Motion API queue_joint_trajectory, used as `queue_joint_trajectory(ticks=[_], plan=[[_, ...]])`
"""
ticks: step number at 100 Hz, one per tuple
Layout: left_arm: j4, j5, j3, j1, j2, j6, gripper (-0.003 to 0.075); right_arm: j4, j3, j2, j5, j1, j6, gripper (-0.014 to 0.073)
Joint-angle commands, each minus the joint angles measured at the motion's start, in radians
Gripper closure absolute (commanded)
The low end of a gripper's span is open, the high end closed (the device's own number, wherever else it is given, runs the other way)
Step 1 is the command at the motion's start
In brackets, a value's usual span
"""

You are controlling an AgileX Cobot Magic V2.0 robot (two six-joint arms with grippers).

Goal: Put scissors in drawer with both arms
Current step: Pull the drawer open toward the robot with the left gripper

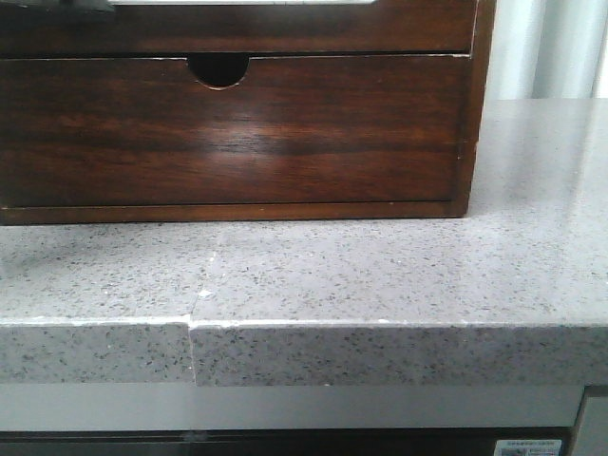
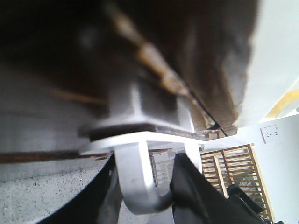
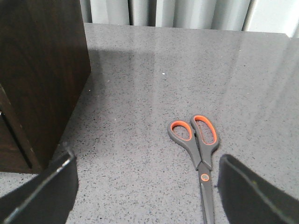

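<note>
One pair of scissors (image 3: pixel 200 158), dark grey with orange-lined oval loops, lies flat on the speckled grey stone desk (image 1: pixel 380 275), beside the glossy dark-brown wooden cabinet (image 3: pixel 42 70) and apart from it. The right pincer (image 3: pixel 147 186) hangs wide open over the scissors, holding and touching nothing. The left pincer (image 2: pixel 154 154) is pressed against blurred dark wood; its opening cannot be told, and the wide drawer cannot be made out, only one taller front (image 1: pixel 237 133) with a half-round notch.

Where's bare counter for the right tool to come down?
Bare grey counter between the scissors and the dark cabinet, and beyond the handles toward the curtain. In front view, bare along the cabinet's front. Left tool crowds the cabinet.
</note>
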Motion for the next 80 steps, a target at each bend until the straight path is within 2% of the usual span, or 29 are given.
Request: queue_joint_trajectory(ticks=[1, 23, 40, 63, 80], plan=[[-0.005, 0.098, -0.034, -0.005, -0.020, 0.030, 0.0610, -0.006, -0.032, 0.011, -0.079, -0.005, -0.010, 0.0043], [0.045, 0.127, -0.034, -0.003, -0.032, 0.030, 0.0663, -0.006, -0.032, 0.011, -0.079, -0.005, -0.010, 0.0043], [0.087, 0.118, -0.008, -0.003, -0.110, 0.030, 0.0694, -0.006, -0.032, 0.011, -0.079, -0.005, -0.010, 0.0043], [0.113, 0.081, 0.115, -0.003, -0.286, 0.030, 0.0732, -0.006, -0.032, 0.011, -0.079, -0.005, -0.010, 0.0043], [0.127, 0.083, 0.204, -0.003, -0.400, 0.030, 0.0733, -0.006, -0.032, 0.011, -0.079, -0.005, -0.010, 0.0043]])
